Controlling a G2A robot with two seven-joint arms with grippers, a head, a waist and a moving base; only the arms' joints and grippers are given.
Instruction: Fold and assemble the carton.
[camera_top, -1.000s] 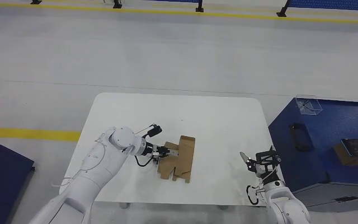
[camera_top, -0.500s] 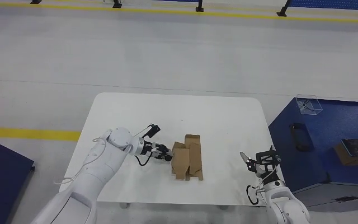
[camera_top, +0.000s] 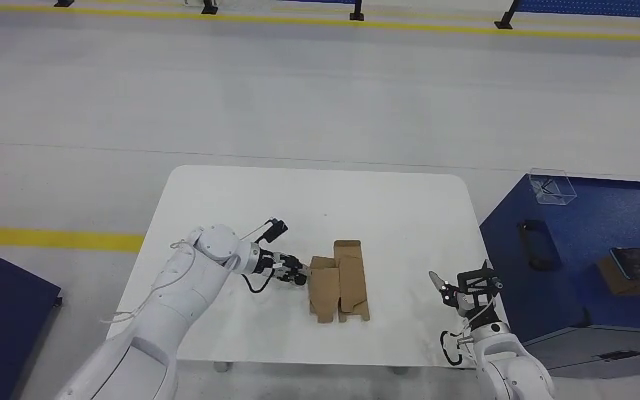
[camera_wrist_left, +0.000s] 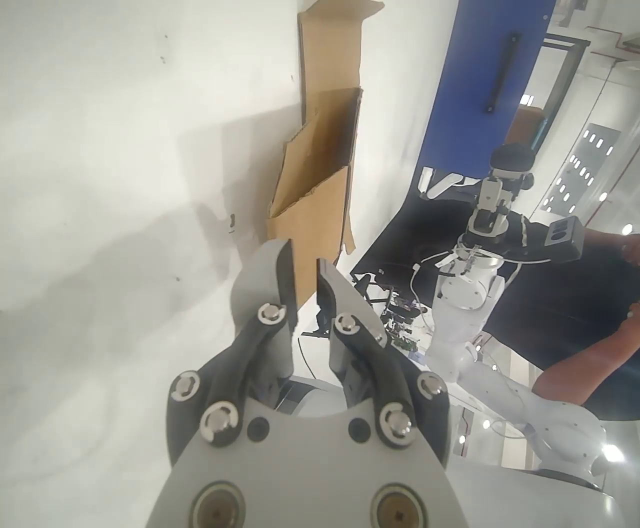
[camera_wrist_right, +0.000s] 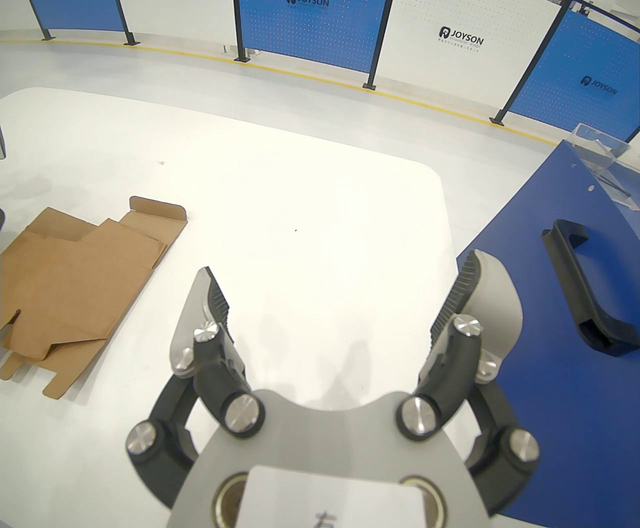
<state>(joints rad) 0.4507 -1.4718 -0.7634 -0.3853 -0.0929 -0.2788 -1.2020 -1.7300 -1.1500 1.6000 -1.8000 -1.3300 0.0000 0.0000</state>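
Resting flat on the table (camera_top: 400, 210), toward its near edge and between the two arms: the carton (camera_top: 338, 282), a creased brown blank with one panel raised, so folding has begun. Left gripper (camera_top: 297, 273) low over the tabletop, just beside the carton's edge, possibly touching it; fingers drawn almost together with only a thin slit between, nothing pinched. Right gripper (camera_top: 460, 282) well apart from the carton, near the table's right front corner, spread wide and empty. Likely trouble from here: skating the blank across the smooth top instead of raising a flap, since nearly closed fingers give a push but no bite. Could also skew it or nudge it toward the table's edge. Could crumple a panel off its score line too, if pressed from one side with nothing bracing the other, the far arm being too distant to act as a stop. Count: one carton, one table, two grippers, two fingers on each.
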